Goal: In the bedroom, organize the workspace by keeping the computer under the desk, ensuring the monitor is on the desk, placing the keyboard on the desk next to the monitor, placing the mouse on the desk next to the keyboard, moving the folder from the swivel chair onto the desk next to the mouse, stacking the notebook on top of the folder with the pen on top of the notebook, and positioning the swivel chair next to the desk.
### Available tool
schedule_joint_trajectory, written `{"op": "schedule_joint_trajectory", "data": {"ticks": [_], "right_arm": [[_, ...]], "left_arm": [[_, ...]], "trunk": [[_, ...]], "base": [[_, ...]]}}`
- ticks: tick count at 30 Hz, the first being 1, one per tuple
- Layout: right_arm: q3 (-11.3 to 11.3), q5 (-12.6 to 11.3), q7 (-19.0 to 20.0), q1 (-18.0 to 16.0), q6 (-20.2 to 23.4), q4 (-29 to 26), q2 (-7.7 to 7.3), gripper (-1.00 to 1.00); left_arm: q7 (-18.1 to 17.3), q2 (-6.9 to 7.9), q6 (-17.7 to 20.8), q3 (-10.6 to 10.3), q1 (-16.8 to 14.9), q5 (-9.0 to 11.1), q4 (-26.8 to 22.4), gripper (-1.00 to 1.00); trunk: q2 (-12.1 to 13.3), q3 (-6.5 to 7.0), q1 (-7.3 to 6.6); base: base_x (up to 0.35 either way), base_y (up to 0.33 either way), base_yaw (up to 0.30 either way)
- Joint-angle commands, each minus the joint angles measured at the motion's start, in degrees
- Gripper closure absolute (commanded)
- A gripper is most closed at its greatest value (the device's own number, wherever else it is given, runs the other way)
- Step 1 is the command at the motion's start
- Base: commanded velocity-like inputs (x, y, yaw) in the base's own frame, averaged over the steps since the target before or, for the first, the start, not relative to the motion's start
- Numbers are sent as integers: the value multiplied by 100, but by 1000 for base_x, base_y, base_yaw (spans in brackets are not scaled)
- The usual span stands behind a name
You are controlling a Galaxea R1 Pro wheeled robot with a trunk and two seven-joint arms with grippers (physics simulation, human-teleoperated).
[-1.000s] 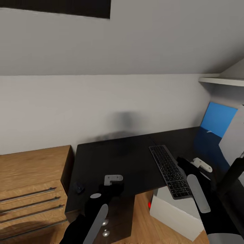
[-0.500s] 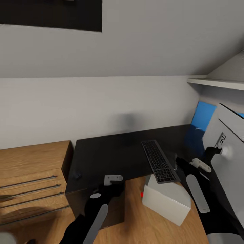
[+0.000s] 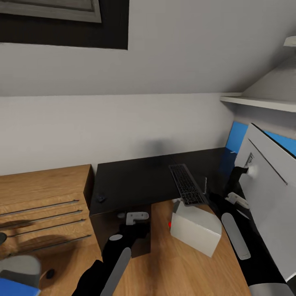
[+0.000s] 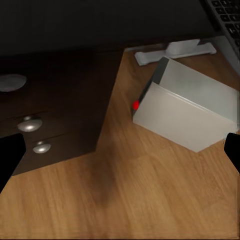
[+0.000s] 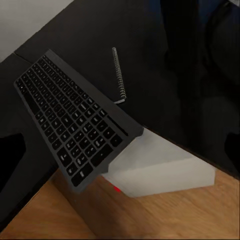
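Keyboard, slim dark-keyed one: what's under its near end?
The slim dark-keyed keyboard overhangs the glossy black desk edge; beneath its near end stands the light grey-white computer tower on the wood floor. The desk surface under the keyboard's far part is covered.

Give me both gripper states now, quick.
Left gripper: open, holding nothing.
Right gripper: open, holding nothing.

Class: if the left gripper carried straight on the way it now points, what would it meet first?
Probably the bare wood floor, just short of the computer; depth is hard to judge.
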Motion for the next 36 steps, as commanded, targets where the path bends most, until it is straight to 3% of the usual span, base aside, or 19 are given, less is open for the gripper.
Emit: {"op": "schedule_joint_trajectory", "data": {"ticks": [1, 7, 10, 12, 17, 25, 36], "right_arm": [[10, -34, -31, -4, 23, 14, -2, -100], [25, -39, 44, -3, 33, 62, -1, -100], [20, -41, 218, -3, 41, 72, -5, -100], [10, -189, 533, -4, 51, 227, -14, -100], [8, -365, 633, -3, 51, 294, -17, -100], [13, -625, 666, -1, 49, 374, -15, -100], [15, -664, 676, 4, 52, 393, -11, -100]], "left_arm": [[56, 1, 12, -7, -5, 61, -7, -100], [56, 1, 12, -7, -5, 61, -7, -100], [56, 1, 12, -7, -5, 61, -7, -100], [56, 1, 12, -7, -5, 64, -26, -100], [56, -1, 12, -7, -5, 68, -100, -100], [56, -15, 12, -9, -5, 69, -163, -100], [56, -17, 12, -8, -5, 69, -165, -100]], "trunk": [[36, 11, -26], [277, 119, -158], [277, 119, -158], [277, 119, -158], [277, 119, -158], [-44, -25, 18], [-485, -222, 260]], "base": [[-343, 0, 0], [-343, 0, 0], [-343, 0, 0], [-191, 0, 0], [-66, 0, 0], [-11, 0, 0], [-1, 0, 0]]}}
